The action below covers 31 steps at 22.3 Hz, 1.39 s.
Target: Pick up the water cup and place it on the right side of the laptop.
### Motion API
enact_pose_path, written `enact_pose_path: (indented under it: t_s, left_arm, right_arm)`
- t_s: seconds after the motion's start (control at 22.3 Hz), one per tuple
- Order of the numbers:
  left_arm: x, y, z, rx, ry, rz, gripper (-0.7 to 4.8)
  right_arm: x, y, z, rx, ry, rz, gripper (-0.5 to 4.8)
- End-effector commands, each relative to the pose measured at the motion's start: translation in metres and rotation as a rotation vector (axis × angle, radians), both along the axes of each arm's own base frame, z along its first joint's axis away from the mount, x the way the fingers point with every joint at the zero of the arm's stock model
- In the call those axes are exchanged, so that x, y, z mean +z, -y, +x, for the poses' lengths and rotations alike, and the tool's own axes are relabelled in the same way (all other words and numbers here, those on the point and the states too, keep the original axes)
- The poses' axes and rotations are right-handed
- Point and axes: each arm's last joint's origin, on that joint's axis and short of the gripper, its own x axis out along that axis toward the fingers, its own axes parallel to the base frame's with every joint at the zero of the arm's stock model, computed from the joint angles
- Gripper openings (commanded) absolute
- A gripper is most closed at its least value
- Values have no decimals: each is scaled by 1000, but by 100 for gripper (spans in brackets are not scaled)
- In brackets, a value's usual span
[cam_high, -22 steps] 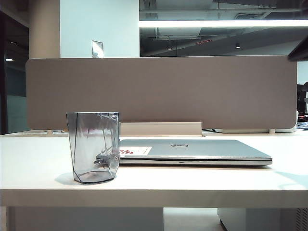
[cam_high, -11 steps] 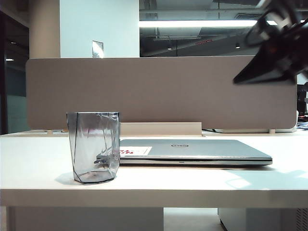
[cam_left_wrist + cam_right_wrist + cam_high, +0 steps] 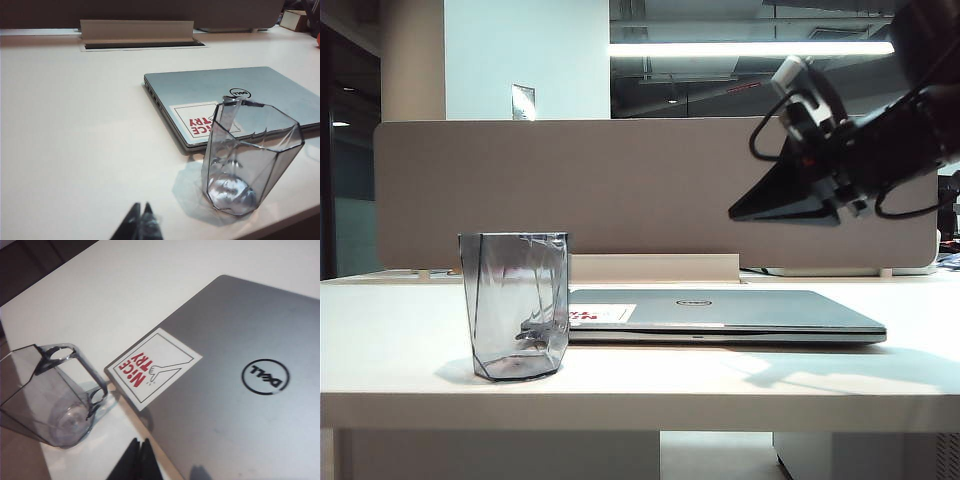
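The water cup (image 3: 515, 305), a see-through smoky grey tumbler with faceted sides, stands upright on the white table at the laptop's left end. The laptop (image 3: 740, 312) lies closed, thin and silver, with a white sticker (image 3: 152, 367) in red print on its lid. My right gripper (image 3: 734, 215) hangs shut and empty in the air above the laptop's right half, pointing left. In the right wrist view its tips (image 3: 140, 441) sit over the laptop's (image 3: 235, 435) front edge, apart from the cup (image 3: 50, 400). My left gripper (image 3: 141, 206) is shut, low over bare table, short of the cup (image 3: 250, 160).
A tall taupe divider panel (image 3: 650, 190) closes the back of the table (image 3: 400, 340). A cable tray slot (image 3: 137, 32) lies at the rear behind the laptop (image 3: 200, 85). The table's front edge runs close in front of the cup.
My right arm has come in from the upper right and swung left and down to above the laptop. Cup and laptop have not moved.
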Motion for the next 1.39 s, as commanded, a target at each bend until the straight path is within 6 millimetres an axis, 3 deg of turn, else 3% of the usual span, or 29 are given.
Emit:
enact_pose_path:
  t_s: [0.04, 0.49, 0.63, 0.85, 1.03, 1.3, 1.39]
  left_arm:
    - [0, 0, 0, -8, -6, 1, -4]
    - [0, 0, 0, -4, -5, 1, -4]
    - [0, 0, 0, -4, -5, 1, -4]
    - [0, 0, 0, -4, -5, 1, -4]
    - [0, 0, 0, -4, -4, 1, -4]
    - [1, 0, 0, -4, -4, 1, -4]
    - [1, 0, 0, -4, -4, 1, -4]
  right_arm:
    - [-1, -13, 14, 91, 19, 17, -6]
    - [-29, -77, 29, 327, 69, -42, 4]
    - [-37, -82, 37, 330, 48, -43, 60]
    - [-38, -87, 37, 340, 63, -38, 63]
    - [-37, -102, 33, 365, 139, -24, 63]
    - [-61, -111, 34, 385, 120, -26, 64]
    - [-64, -111, 35, 382, 132, -24, 87]
